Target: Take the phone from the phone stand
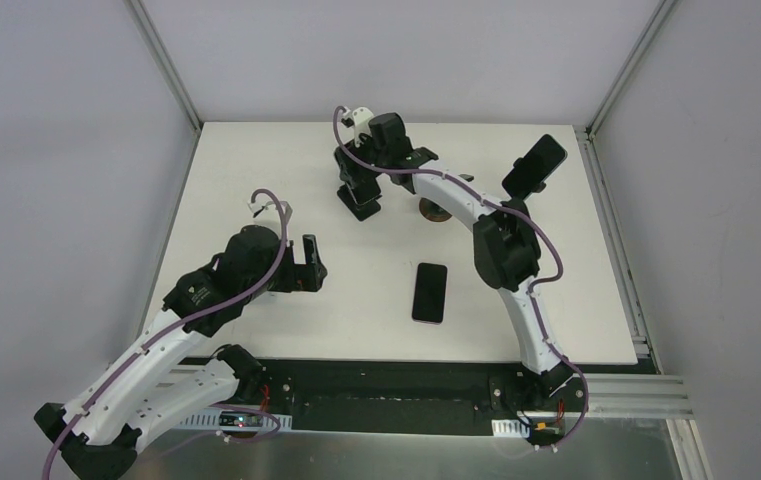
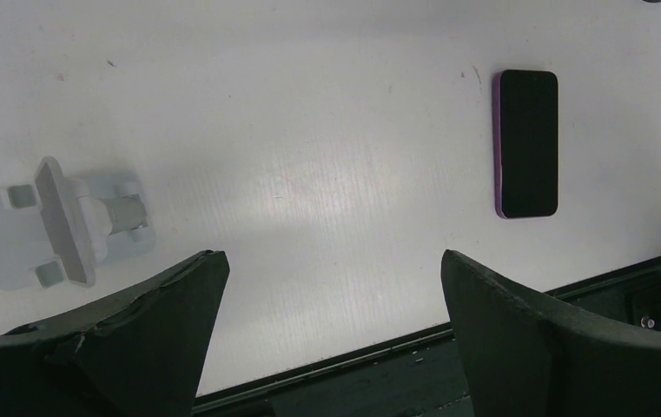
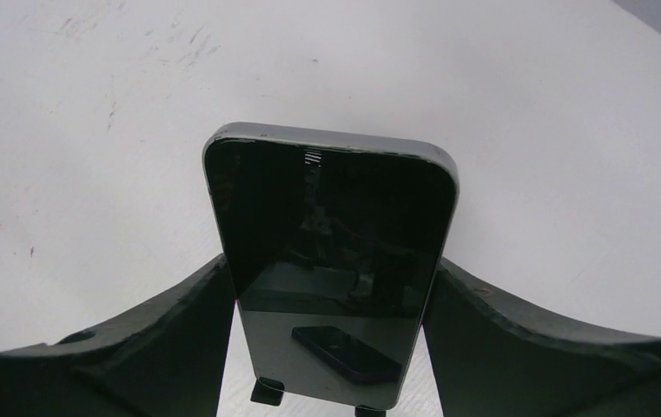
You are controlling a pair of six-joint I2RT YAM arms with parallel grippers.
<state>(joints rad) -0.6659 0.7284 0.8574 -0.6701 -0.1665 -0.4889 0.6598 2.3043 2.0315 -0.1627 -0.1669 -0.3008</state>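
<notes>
Item one, the phone [image 3: 335, 261]: dark glossy screen, unlit, with a grey rounded frame. It stands upright on its short edge, leaning slightly back. Its lower edge sits in the two black lips of the phone stand [image 3: 266, 393]. The right gripper [image 3: 333, 295] pinches both long edges.

White counter [image 1: 256, 170], faintly scuffed with grey marks, carries a flat phone [image 2: 527, 143] with black screen and purple edge, and a white stand [image 2: 57, 226]. The standing phone [image 3: 331, 217] shows a glossy black screen, mirroring its surroundings, inside a silver-grey rim. Left arm [image 1: 146, 365] and right arm [image 1: 531, 310] are white with black joints and purple cables [image 1: 281, 215]; left claw [image 2: 331, 261] and right claw [image 3: 331, 261] are matt black.
</notes>
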